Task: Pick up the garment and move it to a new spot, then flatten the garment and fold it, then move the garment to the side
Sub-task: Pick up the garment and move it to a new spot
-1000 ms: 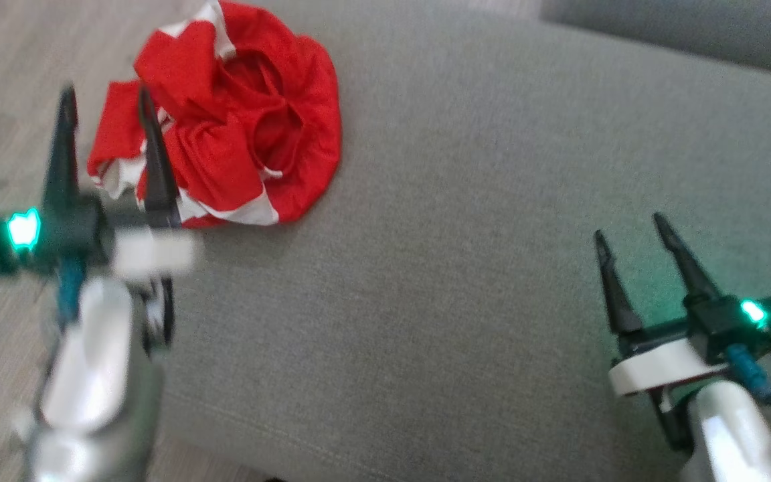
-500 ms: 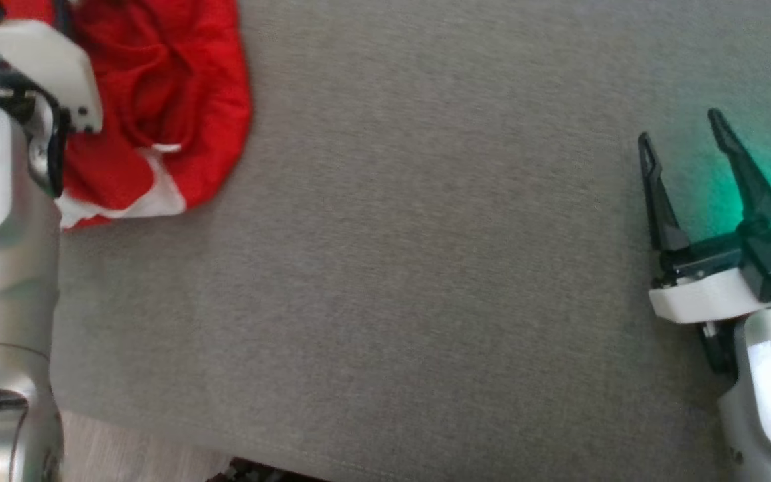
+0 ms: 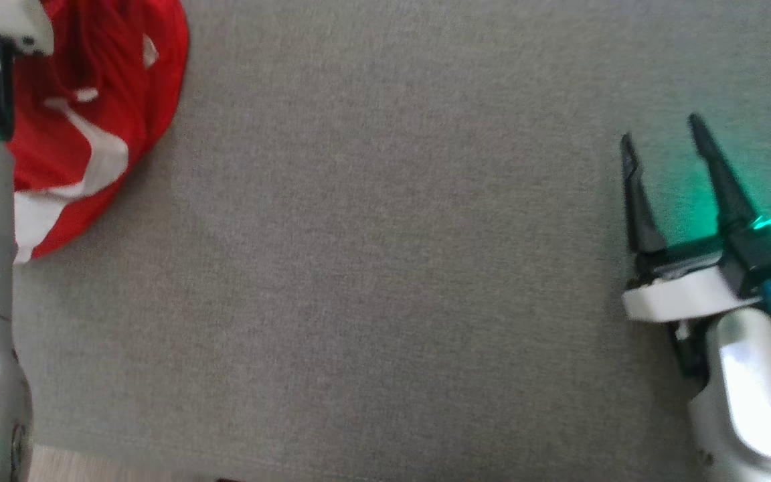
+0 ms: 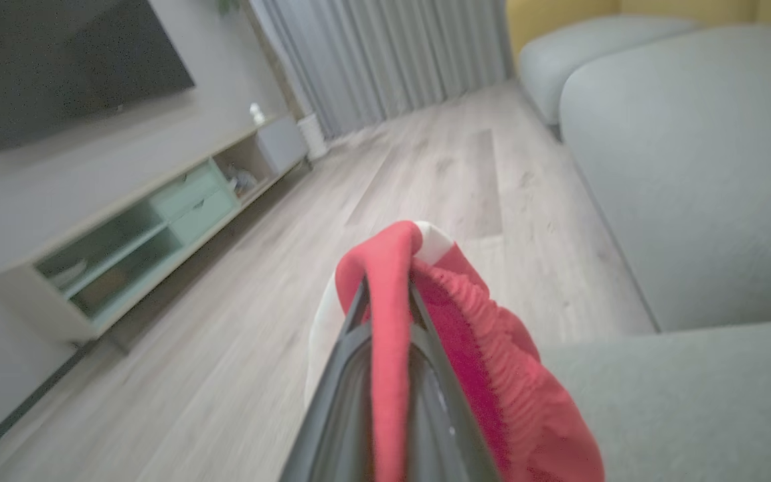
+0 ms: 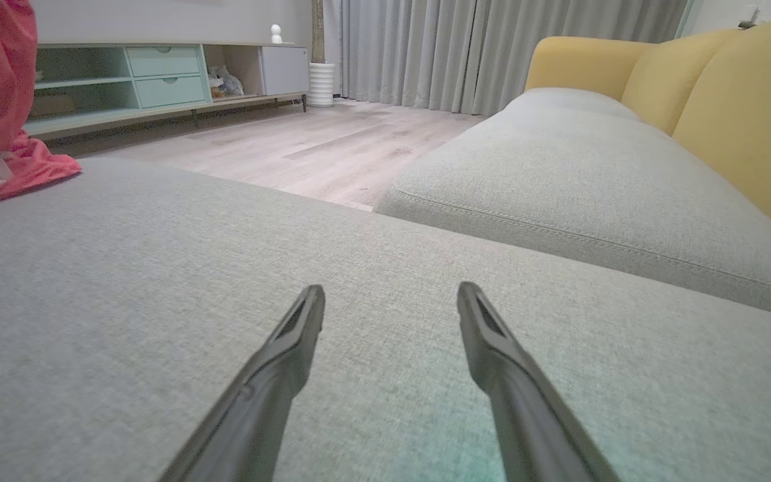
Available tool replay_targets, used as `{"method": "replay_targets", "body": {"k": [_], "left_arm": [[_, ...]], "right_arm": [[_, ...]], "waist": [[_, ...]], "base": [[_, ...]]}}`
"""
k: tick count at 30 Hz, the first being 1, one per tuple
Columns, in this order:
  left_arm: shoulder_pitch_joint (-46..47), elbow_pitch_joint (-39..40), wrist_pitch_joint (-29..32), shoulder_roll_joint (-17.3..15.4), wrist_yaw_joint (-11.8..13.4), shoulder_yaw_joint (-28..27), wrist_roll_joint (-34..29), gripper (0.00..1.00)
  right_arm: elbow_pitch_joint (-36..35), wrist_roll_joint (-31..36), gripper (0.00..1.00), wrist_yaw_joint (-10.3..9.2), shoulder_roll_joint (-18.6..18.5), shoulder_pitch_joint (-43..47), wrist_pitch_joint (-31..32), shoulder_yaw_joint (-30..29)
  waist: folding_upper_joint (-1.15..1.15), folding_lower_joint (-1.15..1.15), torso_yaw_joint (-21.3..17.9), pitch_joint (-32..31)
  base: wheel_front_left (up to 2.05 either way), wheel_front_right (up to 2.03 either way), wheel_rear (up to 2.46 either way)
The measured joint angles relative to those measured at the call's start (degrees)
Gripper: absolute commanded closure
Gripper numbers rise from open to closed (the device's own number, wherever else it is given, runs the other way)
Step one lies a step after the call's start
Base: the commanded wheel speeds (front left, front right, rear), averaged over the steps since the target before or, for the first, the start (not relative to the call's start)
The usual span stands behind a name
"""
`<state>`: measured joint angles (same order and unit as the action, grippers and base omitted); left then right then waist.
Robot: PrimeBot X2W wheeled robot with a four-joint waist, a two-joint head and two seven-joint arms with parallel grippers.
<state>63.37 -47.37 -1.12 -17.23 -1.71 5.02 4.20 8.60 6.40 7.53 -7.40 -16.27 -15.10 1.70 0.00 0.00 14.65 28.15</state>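
Head camera down onto grey cushion; 2 wrist cameras low across it

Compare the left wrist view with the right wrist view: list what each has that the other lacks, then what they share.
Left wrist view: the left gripper shut on a fold of the red garment, and a dark wall screen. Right wrist view: the right gripper, open over the grey cushion. Shared: garment, cushion, wood floor, cabinet, curtains, yellow backrests.
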Motion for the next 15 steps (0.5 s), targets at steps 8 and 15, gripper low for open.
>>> {"method": "replay_targets", "body": {"k": [8, 15], "left_arm": [[0.02, 19.67, 2.31, 0.04, -4.05, 3.57, 2.16, 1.00], [-0.31, 34.74, 8.36, 2.15, -4.88, 5.79, 7.19, 1.00]], "right_arm": [[1.87, -2.08, 0.00, 0.00, 3.71, 2.01, 0.07, 2.01], [2.15, -8.24, 0.00, 0.00, 3.96, 4.83, 0.08, 3.81]], "waist": [[0.00, -0.02, -5.07, -8.25], [0.00, -0.02, -14.44, -12.83]], "base": [[0.00, 0.00, 0.00], [0.00, 0.00, 0.00]]}}
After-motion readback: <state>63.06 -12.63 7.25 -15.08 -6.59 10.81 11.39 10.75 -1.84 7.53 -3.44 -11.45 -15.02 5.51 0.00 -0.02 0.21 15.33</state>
